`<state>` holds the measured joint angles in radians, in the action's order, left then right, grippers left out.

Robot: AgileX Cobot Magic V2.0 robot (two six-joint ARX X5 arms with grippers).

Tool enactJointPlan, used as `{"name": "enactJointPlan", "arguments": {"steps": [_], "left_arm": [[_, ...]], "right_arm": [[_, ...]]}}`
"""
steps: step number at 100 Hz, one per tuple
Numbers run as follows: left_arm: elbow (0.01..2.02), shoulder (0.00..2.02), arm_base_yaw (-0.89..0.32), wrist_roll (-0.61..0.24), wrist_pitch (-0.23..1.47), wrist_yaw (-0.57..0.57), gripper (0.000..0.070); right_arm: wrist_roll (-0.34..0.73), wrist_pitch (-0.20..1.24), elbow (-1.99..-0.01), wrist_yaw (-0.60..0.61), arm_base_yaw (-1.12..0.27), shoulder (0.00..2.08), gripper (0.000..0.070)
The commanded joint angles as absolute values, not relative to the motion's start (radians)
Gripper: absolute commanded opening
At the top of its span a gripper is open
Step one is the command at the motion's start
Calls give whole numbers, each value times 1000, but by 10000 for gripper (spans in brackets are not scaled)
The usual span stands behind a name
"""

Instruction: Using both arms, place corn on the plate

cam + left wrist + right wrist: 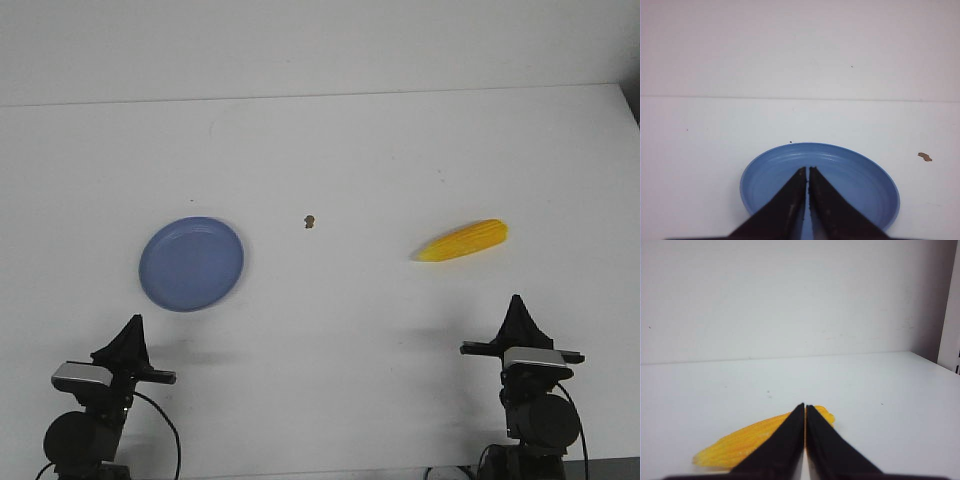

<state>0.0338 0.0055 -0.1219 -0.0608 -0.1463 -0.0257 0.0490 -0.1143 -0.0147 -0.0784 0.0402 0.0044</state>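
White table [330, 150]: unmarked plate [191, 263], corn [464, 240].

The blue plate [191, 264] sat on the left side of the white bench [330, 150]. The yellow corn [463, 240] lay far off to the right, a bit tilted. A tiny brown speck [310, 221] sat between them. The left gripper [134, 321] and right gripper [516, 300] waited near the front edge.

Open table [400, 150] btwn corn [463, 240] & plate [191, 263]; only small brown speck [310, 221] there.
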Motion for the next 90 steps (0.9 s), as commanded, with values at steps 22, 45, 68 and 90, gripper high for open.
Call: {"name": "enactJointPlan", "arguments": {"steps": [22, 45, 68, 90], "left_arm": [[14, 5, -122, -44, -159, -26, 12], [14, 5, -122, -44, -159, -26, 12], [16, 5, -122, -42, -160, -23, 12], [66, 5, -122, -65, -153, -7, 12]], "right_arm": [[56, -126, -12, -78, 41, 1, 13], [56, -126, -12, -78, 41, 1, 13], [56, -126, -12, -78, 41, 1, 13], [67, -134, -15, -58, 39, 1, 13]]}}
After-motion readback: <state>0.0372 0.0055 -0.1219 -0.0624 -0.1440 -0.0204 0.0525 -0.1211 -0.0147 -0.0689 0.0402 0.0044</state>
